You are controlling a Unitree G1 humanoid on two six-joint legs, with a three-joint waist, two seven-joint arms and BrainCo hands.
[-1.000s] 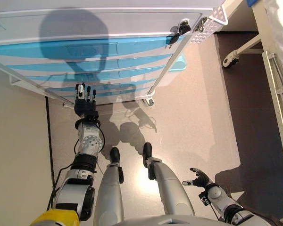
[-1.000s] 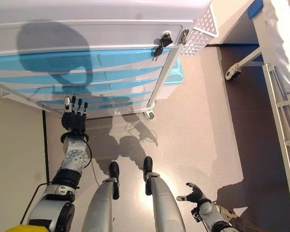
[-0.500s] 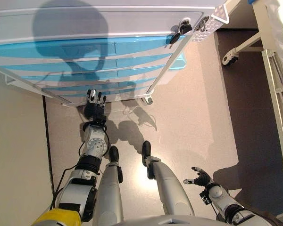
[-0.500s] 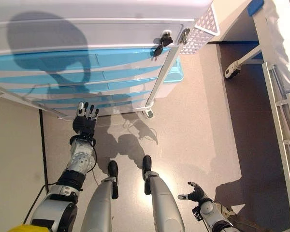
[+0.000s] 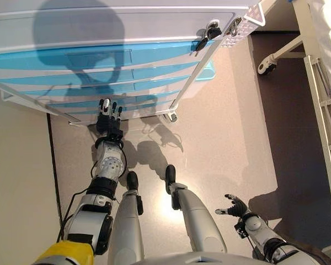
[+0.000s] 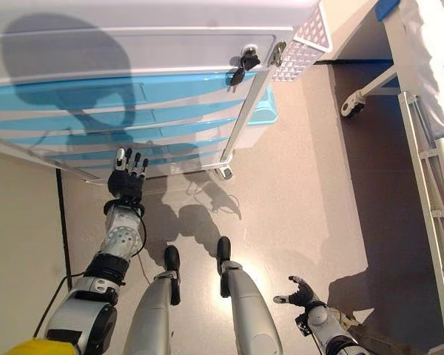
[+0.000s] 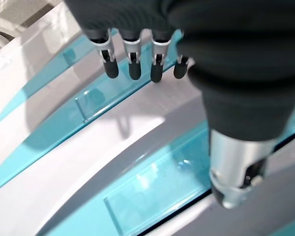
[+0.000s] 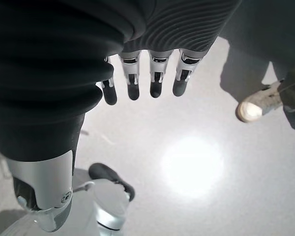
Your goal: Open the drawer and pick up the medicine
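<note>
Eye views: left robot hand (image 5: 108, 117) reaching with fingers straight toward the lower blue drawers (image 5: 99, 83) of the cabinet (image 6: 155, 41), all shut, medicine nowhere visible; right robot hand (image 6: 300, 292) idle and spread low. Left wrist view: drawer handle (image 7: 105, 96) ungrasped. Right wrist view: bare floor (image 8: 201, 162), a person's shoe (image 8: 255, 105) nearby.

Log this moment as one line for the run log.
left hand: open, at lower blue drawers | drawers: closed | right hand: open, idle

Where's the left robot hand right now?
In the left eye view the left robot hand is raised left of centre, fingers straight, before the cart's lowest blue drawers.
</note>
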